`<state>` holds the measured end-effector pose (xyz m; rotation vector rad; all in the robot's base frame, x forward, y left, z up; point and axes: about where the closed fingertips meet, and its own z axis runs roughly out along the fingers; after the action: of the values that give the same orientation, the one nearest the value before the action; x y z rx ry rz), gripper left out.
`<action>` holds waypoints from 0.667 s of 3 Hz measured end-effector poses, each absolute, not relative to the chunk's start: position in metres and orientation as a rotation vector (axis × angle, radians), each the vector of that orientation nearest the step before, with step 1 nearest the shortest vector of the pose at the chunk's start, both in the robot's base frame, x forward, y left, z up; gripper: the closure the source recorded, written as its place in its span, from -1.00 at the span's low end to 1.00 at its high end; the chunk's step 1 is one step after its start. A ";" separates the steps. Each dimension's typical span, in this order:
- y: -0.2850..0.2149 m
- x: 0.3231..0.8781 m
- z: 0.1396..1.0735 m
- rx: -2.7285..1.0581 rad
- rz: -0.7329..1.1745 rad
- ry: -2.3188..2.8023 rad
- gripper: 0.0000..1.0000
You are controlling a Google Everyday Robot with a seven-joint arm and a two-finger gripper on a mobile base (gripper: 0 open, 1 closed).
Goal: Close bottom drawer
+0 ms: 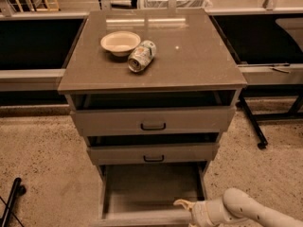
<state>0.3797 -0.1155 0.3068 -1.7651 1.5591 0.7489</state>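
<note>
My gripper [185, 211] sat at the pulled-out bottom drawer's [150, 189] front-right edge; it was open.

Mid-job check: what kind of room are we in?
Probably a lab or office test area, not a home: speckled hard floor, long benches on either side of the drawer cabinet, a bowl and a can on top. The gripper sits at the front edge of the open bottom drawer.
</note>
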 end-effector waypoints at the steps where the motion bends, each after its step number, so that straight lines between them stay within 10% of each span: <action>1: -0.117 0.379 0.307 -1.768 0.743 1.552 -0.03; 2: -0.117 0.379 0.306 -1.768 0.743 1.552 0.44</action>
<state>0.3790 -0.1167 0.3065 -1.7683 1.5524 0.7433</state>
